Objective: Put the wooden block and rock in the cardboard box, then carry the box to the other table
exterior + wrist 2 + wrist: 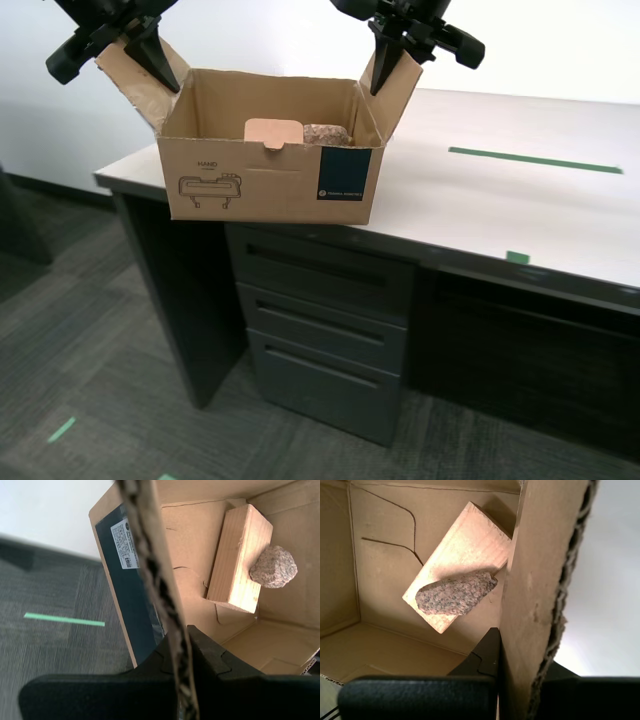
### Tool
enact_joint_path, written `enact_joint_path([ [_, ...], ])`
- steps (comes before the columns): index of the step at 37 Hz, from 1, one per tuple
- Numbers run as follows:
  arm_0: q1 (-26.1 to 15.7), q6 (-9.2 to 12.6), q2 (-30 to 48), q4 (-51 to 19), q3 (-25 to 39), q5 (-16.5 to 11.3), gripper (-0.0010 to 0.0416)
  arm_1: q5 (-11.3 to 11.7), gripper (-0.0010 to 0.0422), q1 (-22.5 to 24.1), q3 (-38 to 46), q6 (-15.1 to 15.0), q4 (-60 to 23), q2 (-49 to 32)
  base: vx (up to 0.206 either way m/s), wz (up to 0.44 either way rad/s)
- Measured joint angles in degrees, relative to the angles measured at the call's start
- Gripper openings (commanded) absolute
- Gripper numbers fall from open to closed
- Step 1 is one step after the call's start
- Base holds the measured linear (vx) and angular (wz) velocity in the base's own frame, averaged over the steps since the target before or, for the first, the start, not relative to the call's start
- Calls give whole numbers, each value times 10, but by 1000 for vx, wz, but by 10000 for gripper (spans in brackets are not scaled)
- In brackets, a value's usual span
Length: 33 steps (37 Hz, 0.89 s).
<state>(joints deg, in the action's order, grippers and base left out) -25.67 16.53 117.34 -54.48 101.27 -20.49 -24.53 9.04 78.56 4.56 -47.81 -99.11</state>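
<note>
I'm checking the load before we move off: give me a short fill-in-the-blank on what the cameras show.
1. The wooden block and the rock both lie inside the ____.
2. My first gripper and my second gripper are each shut on a side ____ of it.
3. In both wrist views the rock lies against the wooden ____.

Missing words: cardboard box; flap; block
</note>
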Motion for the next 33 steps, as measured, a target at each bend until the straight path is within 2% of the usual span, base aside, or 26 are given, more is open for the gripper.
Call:
enact_joint_path([
  [15,0,-5,0,1,0,0,-1,0,-1,0,0,30,-2,0,-62,191],
  [33,0,3,0,5,0,0,-1,0,-1,0,0,17,1,0,-65,217],
])
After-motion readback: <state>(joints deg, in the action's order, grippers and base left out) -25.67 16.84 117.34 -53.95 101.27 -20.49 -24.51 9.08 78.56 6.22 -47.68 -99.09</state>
